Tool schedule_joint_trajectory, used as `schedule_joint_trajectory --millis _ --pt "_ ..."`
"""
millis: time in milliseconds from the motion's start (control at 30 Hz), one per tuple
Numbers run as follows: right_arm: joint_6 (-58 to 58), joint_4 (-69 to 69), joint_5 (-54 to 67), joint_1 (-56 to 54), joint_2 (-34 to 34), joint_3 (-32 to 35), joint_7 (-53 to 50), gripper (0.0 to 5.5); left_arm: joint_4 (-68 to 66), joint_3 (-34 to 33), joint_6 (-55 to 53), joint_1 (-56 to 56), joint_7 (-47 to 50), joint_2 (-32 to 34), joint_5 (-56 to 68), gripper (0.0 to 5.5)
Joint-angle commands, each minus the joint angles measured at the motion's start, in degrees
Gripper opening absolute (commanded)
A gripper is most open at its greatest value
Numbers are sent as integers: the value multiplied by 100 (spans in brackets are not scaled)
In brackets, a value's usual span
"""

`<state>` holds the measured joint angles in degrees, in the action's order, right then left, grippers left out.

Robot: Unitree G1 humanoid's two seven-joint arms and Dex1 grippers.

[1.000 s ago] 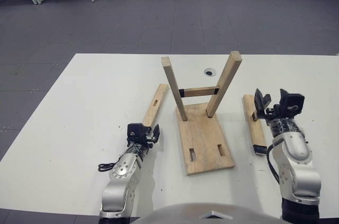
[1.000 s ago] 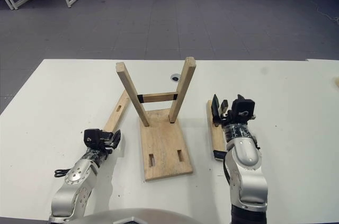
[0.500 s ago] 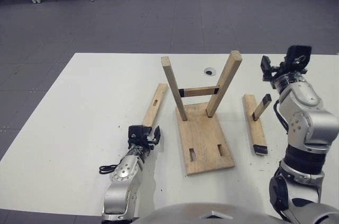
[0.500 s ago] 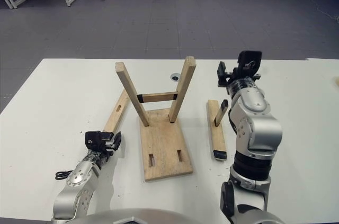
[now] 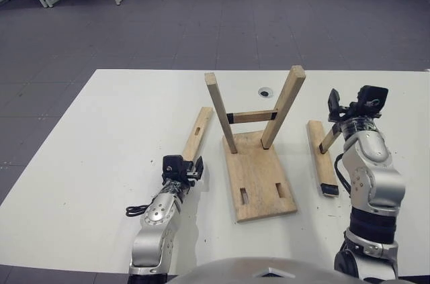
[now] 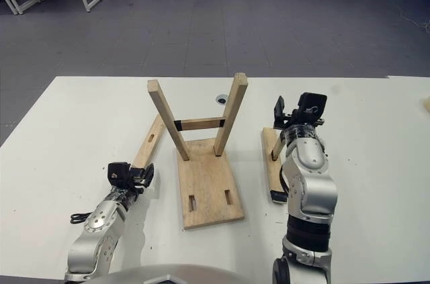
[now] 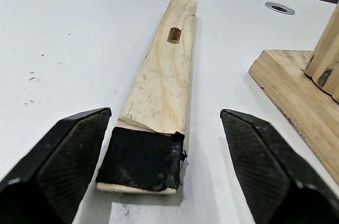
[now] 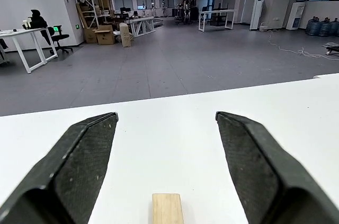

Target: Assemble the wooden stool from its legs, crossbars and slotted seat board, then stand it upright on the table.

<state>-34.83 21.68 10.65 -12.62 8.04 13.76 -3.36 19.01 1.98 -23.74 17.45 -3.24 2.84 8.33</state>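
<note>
Stool: judged half built. Its board (image 5: pixel 261 183) is laid flat on the table (image 5: pixel 107 129) between the two grippers. Two legs (image 5: pixel 220 113) are stood in its far slots and joined by a crossbar (image 5: pixel 253 116).
Near slots (image 5: pixel 244 196): left unfilled, at the board end closest to both grippers.
Left gripper (image 7: pixel 164 115): fingers are held wide apart, nothing is gripped, and it is set low over the table.
Left leg (image 7: pixel 165 70): laid flat straight ahead of the left gripper, with the black-taped end nearest it. A peg hole is seen farther along.
Right gripper (image 8: pixel 166 121): fingers are spread, nothing is clamped, and it is held above the table.
Right leg (image 5: pixel 320 156): laid flat below the right gripper, between it and the board. A spare crossbar (image 5: pixel 329 140) is stood up from it, with the top end just under the spread fingers.
Handling: the wood is judged stiff, light and not fragile. Smooth faces may slip, so a leg is best taken across its narrow width near mid-length, clear of the end meant for a slot.
In the way: the standing legs rise on the board side of each gripper and could be knocked loose. A grommet (image 5: pixel 267 91) is set beyond the frame and a cable (image 5: pixel 138 211) is trailed behind the left gripper. Neither is judged a hindrance.
</note>
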Motion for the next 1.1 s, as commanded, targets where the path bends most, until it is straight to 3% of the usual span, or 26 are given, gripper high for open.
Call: schedule_joint_trajectory --millis 33,133,233,300,467,700,1100 --pt "-68 1351 322 -468 262 194 131 360 32 13 -7 121 18 -30 -28 383" --pt "-645 2337 430 453 308 70 197 421 142 3 4 274 19 -46 -11 383" --pt "-398 2668 223 2707 299 -433 551 480 214 -9 6 394 43 -67 -8 383" --pt "-51 2501 105 3596 352 -716 778 520 229 7 15 434 51 -61 -39 383" --pt "-194 1775 5 4220 387 -1036 946 540 216 27 11 407 25 -34 -83 383" --pt "-1219 1111 -158 3821 525 -1209 824 540 210 20 -21 340 38 -54 -112 383" --pt "-1310 742 -213 3563 378 -964 784 315 213 12 -78 322 35 -41 -111 383"
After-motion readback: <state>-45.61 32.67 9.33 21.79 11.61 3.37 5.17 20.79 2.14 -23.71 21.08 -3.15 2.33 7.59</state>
